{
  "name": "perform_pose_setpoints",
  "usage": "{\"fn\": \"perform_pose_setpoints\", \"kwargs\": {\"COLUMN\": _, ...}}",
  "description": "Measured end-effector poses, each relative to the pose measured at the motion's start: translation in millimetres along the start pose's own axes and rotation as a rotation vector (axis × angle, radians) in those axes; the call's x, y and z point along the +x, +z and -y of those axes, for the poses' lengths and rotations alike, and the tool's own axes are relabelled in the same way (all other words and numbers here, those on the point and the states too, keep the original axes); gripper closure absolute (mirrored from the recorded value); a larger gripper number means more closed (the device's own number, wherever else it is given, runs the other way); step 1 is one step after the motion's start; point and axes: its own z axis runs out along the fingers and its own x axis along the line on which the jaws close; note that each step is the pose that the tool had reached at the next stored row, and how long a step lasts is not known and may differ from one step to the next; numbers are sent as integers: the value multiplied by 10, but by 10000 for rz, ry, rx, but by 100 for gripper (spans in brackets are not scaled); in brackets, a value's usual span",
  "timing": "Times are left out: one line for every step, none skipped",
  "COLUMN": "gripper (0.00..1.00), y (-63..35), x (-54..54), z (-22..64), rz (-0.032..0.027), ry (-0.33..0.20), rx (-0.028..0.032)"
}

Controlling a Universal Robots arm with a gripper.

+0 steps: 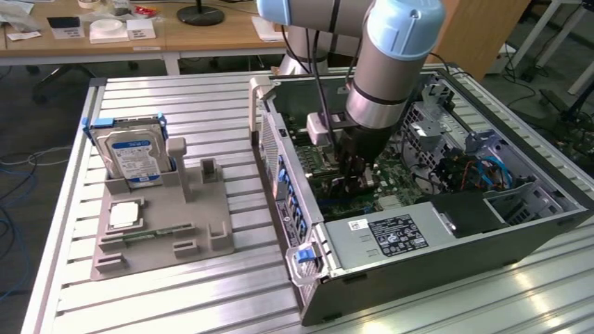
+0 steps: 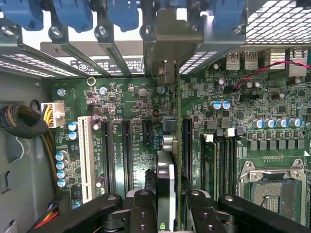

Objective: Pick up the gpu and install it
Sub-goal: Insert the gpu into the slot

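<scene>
The gpu point(image 2: 164, 187) is seen edge-on in the wrist view, a thin black card with a silver bracket point(image 2: 166, 73) at its far end. My gripper point(image 2: 167, 216) is shut on it, with one black finger point(image 2: 141, 211) on each side. The card stands on edge over the green motherboard point(image 2: 141, 102), in line with the dark expansion slots point(image 2: 126, 150). Its bracket reaches the case's rear slot wall. In the exterior view my gripper point(image 1: 358, 182) is down inside the open computer case point(image 1: 519, 236) with the gpu point(image 1: 357, 174) as a dark shape. Whether the card is seated I cannot tell.
Blue slot latches point(image 2: 73, 14) line the rear wall, with a white slot point(image 2: 86, 158) and a CPU socket point(image 2: 274, 189) on either side of the card. The power supply point(image 1: 390, 236) sits close by. A grey fixture point(image 1: 158, 243) at the exterior view's left holds a hard drive point(image 1: 138, 156).
</scene>
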Motion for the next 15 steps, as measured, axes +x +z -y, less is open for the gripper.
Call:
{"fn": "perform_pose_setpoints", "kwargs": {"gripper": 72, "y": 6, "x": 1, "z": 0, "rz": 0, "ry": 0, "rx": 1}}
{"fn": "perform_pose_setpoints", "kwargs": {"gripper": 72, "y": 12, "x": 1, "z": 0, "rz": 0, "ry": 0, "rx": 0}}
{"fn": "perform_pose_setpoints", "kwargs": {"gripper": 72, "y": 15, "x": 2, "z": 0, "rz": -1, "ry": 0, "rx": -1}}
{"fn": "perform_pose_setpoints", "kwargs": {"gripper": 72, "y": 19, "x": 2, "z": 0, "rz": -3, "ry": 0, "rx": -2}}
{"fn": "perform_pose_setpoints", "kwargs": {"gripper": 72, "y": 20, "x": 2, "z": -1, "rz": -4, "ry": 0, "rx": -2}}
{"fn": "perform_pose_setpoints", "kwargs": {"gripper": 72, "y": 21, "x": 2, "z": 0, "rz": -3, "ry": 0, "rx": -1}}
{"fn": "perform_pose_setpoints", "kwargs": {"gripper": 72, "y": 22, "x": 2, "z": -1, "rz": -2, "ry": 0, "rx": -1}}
{"fn": "perform_pose_setpoints", "kwargs": {"gripper": 72, "y": 23, "x": 1, "z": -2, "rz": 0, "ry": 1, "rx": 0}}
{"fn": "perform_pose_setpoints", "kwargs": {"gripper": 72, "y": 23, "x": 1, "z": -4, "rz": 0, "ry": 1, "rx": 1}}
{"fn": "perform_pose_setpoints", "kwargs": {"gripper": 72, "y": 23, "x": 1, "z": -7, "rz": 1, "ry": 1, "rx": 3}}
{"fn": "perform_pose_setpoints", "kwargs": {"gripper": 72, "y": 24, "x": 1, "z": -10, "rz": 2, "ry": 0, "rx": 4}}
{"fn": "perform_pose_setpoints", "kwargs": {"gripper": 72, "y": 24, "x": 2, "z": -14, "rz": 3, "ry": -2, "rx": 8}}
{"fn": "perform_pose_setpoints", "kwargs": {"gripper": 72, "y": 24, "x": 2, "z": -18, "rz": 2, "ry": -2, "rx": 11}}
{"fn": "perform_pose_setpoints", "kwargs": {"gripper": 72, "y": 25, "x": 2, "z": -22, "rz": 3, "ry": -4, "rx": 16}}
{"fn": "perform_pose_setpoints", "kwargs": {"gripper": 72, "y": 27, "x": 3, "z": -25, "rz": 2, "ry": -4, "rx": 19}}
